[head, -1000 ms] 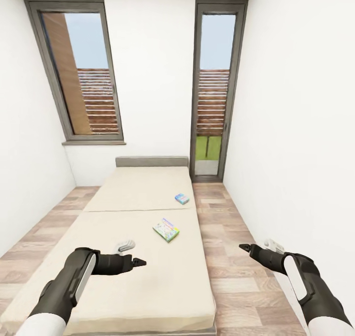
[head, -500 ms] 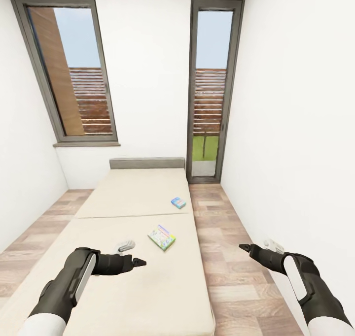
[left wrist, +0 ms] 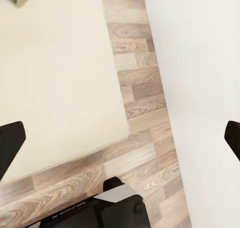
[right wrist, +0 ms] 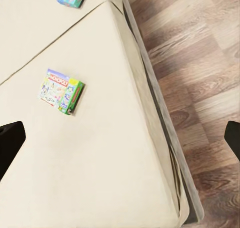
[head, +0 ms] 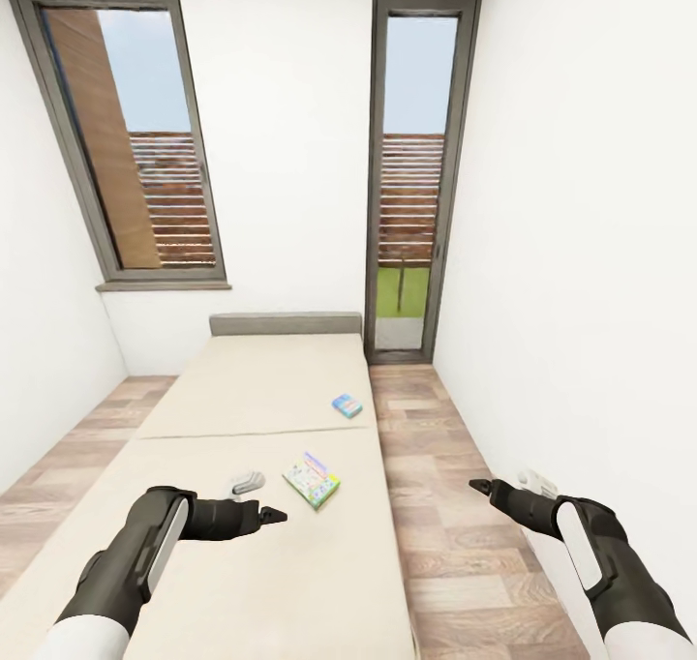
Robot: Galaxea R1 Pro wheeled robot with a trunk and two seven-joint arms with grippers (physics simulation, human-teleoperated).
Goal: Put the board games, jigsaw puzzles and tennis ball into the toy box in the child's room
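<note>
On bed (head: 252, 389), two board games (right wrist: 62, 91), headboard (head: 286, 324)

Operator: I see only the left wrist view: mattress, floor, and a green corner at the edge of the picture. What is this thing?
Observer: Probably the green-edged board game, lying flat on the bed; the right wrist view shows its whole printed lid.
Operator: Is there another game?
Observer: Yes, a blue board game lies farther off, beyond the mattress seam, nearer the headboard.
Operator: Where is the right gripper?
Observer: The right gripper hangs open over the wood floor beside the bed, holding nothing.
</note>
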